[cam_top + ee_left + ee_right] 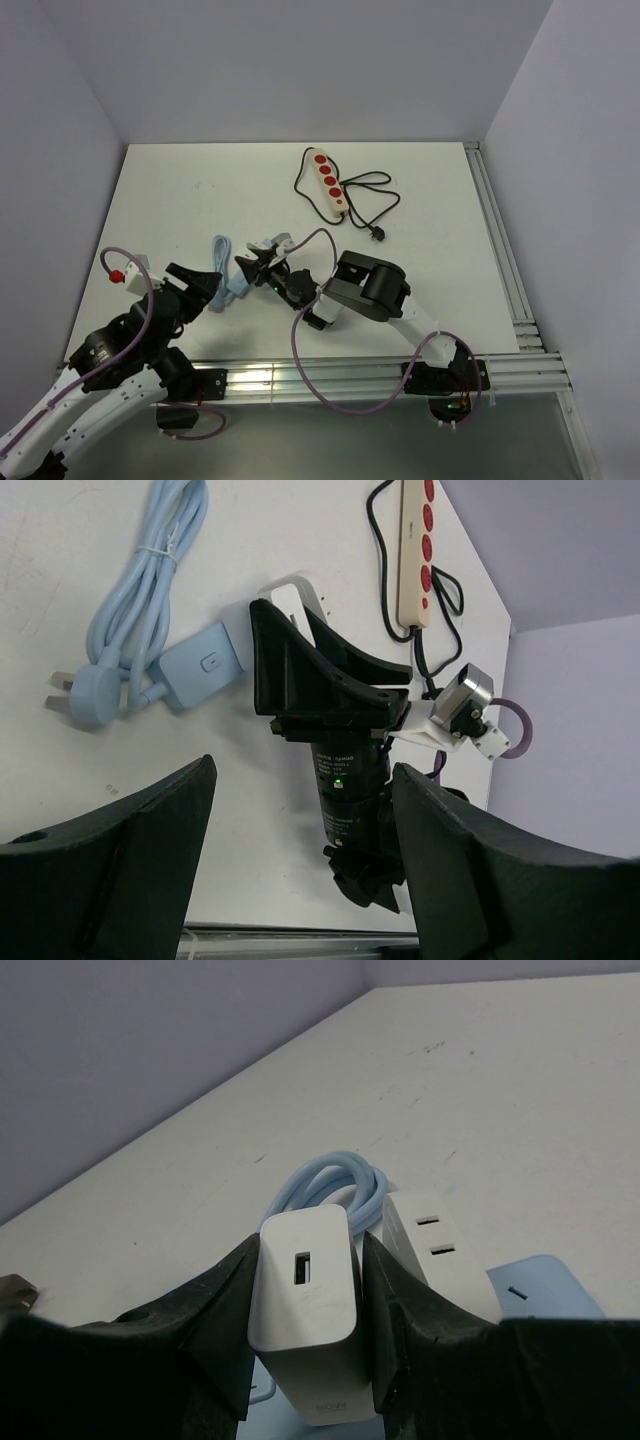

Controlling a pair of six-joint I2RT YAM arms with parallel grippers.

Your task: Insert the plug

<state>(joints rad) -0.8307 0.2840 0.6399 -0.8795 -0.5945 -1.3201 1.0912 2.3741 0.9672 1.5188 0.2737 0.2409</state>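
The plug (303, 1285) was pinched by the right gripper (310, 1315) (left gripper (302, 772) spread, empty) but not yet put into the strip (328, 180).

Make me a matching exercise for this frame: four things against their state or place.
Things:
1. white charger
2. power strip
3. blue cable
4. left gripper

States:
a. open, holding nothing
b. coiled and tied
c. clamped between the fingers of the right gripper
d. far from both arms, red switches

Pairs: 1-c, 2-d, 3-b, 4-a
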